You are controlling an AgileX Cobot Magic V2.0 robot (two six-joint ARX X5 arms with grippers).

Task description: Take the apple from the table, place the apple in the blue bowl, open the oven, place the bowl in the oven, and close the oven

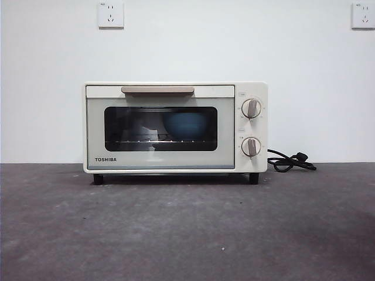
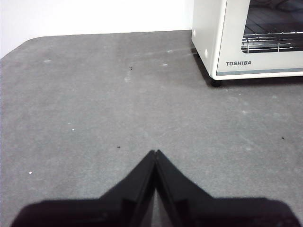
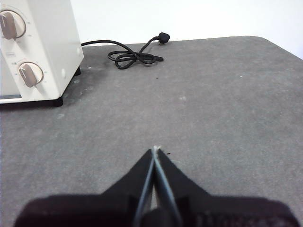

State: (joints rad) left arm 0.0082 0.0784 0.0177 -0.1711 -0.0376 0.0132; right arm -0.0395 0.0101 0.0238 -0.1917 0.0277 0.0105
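The cream-white oven point(image 1: 176, 127) stands at the back of the dark grey table point(image 1: 187, 228) with its glass door closed. Through the glass the blue bowl point(image 1: 186, 124) shows on the wire rack inside. The apple is hidden; I cannot see it in any view. My left gripper point(image 2: 155, 152) is shut and holds nothing, low over bare table to the left of the oven point(image 2: 251, 38). My right gripper point(image 3: 155, 149) is shut too, empty, over bare table to the right of the oven point(image 3: 35, 49). Neither arm shows in the front view.
A coiled black cord with its plug point(image 1: 290, 161) lies on the table right of the oven, also seen as the cord point(image 3: 135, 56) in the right wrist view. Two wall sockets point(image 1: 111, 14) sit high on the white wall.
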